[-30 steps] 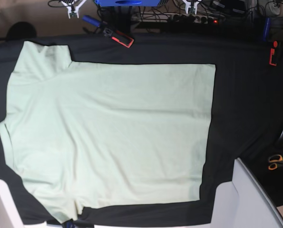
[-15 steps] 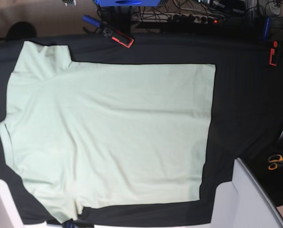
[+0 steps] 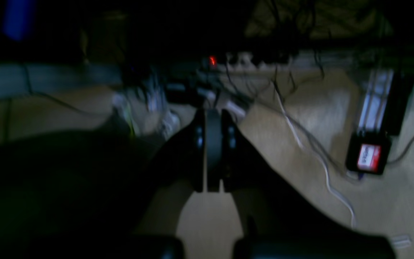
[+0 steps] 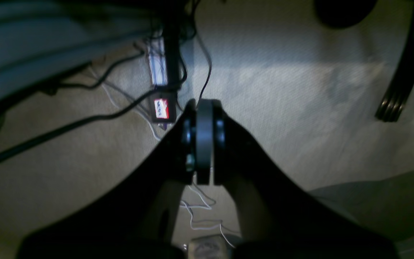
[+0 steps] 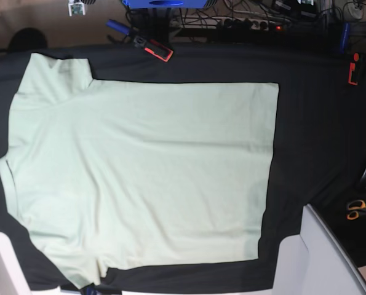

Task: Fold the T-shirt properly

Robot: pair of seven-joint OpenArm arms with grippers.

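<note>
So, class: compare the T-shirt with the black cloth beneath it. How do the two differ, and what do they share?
Colour: the T-shirt is pale mint green; the black cloth is black.
Extent: the T-shirt covers only part of the surface; the black cloth shows past it on every side.
Outline: the T-shirt has sleeves jutting out at the left; the black cloth has none.
Shared: both lie spread flat, with neither claw touching them.

No words or numbers can be read; the red-and-white label [image 4: 161,109] on the black box [image 3: 368,152] is blurred (too fuzzy).
</note>
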